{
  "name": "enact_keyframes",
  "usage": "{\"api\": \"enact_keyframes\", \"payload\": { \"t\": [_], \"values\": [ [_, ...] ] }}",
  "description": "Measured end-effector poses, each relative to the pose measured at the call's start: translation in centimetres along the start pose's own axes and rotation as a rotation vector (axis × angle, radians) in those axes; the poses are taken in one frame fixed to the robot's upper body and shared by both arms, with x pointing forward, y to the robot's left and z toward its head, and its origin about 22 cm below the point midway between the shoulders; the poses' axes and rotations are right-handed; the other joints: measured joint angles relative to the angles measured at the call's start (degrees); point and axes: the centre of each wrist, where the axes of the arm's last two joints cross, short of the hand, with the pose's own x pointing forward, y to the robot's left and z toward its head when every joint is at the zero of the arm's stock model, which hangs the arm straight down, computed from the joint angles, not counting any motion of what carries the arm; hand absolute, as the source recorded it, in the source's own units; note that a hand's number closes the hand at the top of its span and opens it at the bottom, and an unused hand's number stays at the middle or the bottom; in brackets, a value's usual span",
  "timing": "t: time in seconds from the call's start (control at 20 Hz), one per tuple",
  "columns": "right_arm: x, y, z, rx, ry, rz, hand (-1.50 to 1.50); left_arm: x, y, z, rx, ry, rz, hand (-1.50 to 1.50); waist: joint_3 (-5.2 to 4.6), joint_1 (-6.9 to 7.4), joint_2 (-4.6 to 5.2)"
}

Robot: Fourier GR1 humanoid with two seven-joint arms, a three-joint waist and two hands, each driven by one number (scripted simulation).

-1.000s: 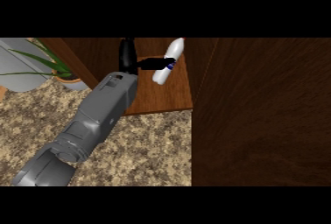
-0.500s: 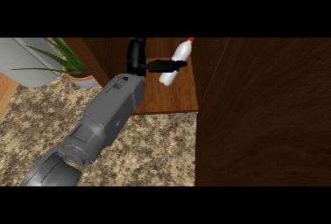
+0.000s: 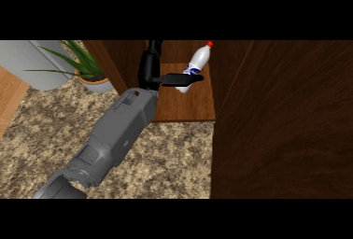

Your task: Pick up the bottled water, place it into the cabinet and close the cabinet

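Hand [image 3: 157, 74]: I see my fingers open beside the bottled water [image 3: 195, 65].
Bottle: tilted, red cap up, on the cabinet [image 3: 186, 105] shelf.
Door [image 3: 283, 130]: open.

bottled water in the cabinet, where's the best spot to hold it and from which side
Hold the bottled water round its labelled middle, coming from its left. The bottle leans, red cap up and to the right; the open cabinet door stands on its right, so the left side is probably the freer one.
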Motion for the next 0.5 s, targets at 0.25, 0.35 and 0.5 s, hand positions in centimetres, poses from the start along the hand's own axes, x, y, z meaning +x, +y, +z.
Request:
{"api": "enact_keyframes", "payload": {
  "t": [0.25, 0.35, 0.5],
  "values": [
    [-0.2, 0.6, -0.1, -0.015, 0.002, -0.024, -1.5, -1.0, -0.2, 2.8, -0.059, 0.017, 0.09, -1.5, -0.01, 0.68, -0.37],
    [-0.1, 0.7, -0.1, -0.015, 0.005, -0.02, -1.5, -1.1, -0.4, 4.0, -0.084, 0.021, 0.135, -1.5, -0.01, 0.69, -0.4],
    [-0.1, 0.7, -0.2, -0.021, -0.003, -0.013, -1.5, -1.2, -0.8, 6.1, -0.137, 0.021, 0.213, -1.5, 0.0, 1.11, -0.44]
  ]
}}
